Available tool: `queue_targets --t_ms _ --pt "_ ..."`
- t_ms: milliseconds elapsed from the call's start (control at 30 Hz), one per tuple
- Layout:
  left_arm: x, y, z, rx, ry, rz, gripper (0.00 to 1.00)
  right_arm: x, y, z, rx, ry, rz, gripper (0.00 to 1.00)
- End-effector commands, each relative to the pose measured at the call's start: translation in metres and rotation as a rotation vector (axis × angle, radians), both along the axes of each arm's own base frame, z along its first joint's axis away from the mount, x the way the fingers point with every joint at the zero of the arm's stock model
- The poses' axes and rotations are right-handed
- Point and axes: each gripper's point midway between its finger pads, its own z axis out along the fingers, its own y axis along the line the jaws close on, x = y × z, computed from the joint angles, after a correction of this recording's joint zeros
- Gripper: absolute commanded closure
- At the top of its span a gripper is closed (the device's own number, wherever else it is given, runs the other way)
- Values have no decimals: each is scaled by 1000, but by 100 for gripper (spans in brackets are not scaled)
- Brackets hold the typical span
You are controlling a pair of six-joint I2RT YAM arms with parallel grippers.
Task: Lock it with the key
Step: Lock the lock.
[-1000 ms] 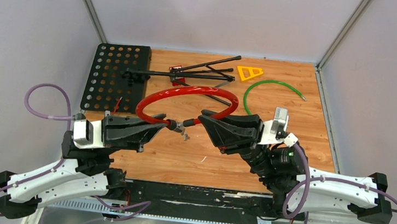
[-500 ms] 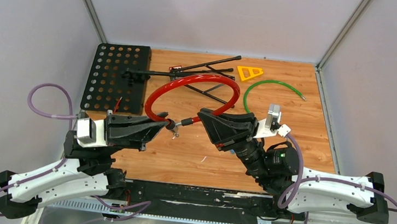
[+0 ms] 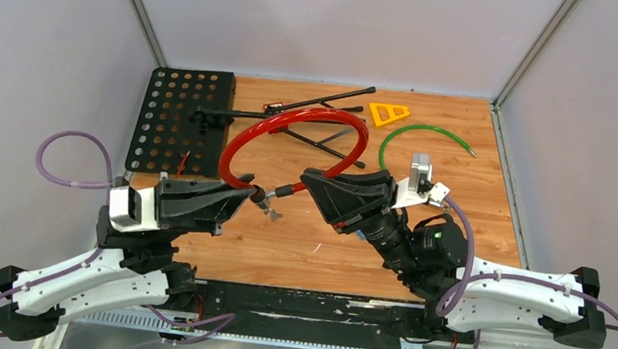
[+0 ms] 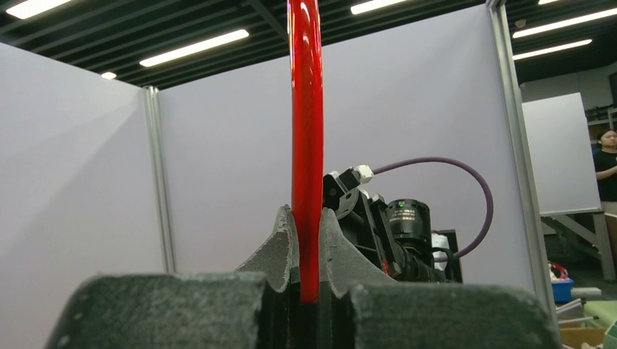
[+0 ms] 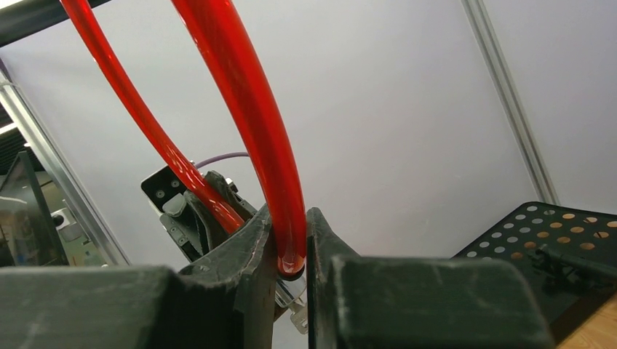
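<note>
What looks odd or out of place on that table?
The black music stand lies flat on the table, far left, legs splayed. The red cable lock isn't resting either: left gripper and right gripper pinch its ends, holding the loop tilted upward.
</note>
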Motion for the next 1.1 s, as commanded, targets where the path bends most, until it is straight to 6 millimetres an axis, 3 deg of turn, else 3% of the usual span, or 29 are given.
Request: queue_targets --t_ms 0,367,800,933,1067 --pt "3 -2 -1 -2 3 15 100 -27 27 -16 -108 -4 168 100" --pt "9 -11 -15 38 18 27 100 -38 32 9 -78 15 244 100" --pt "11 -12 -20 42 25 35 100 -29 43 -6 -112 44 207 100" --pt "13 -12 -22 49 28 45 100 -25 37 -4 -130 16 170 100" --pt "16 -11 -25 65 38 64 100 -13 17 3 -197 -24 59 100"
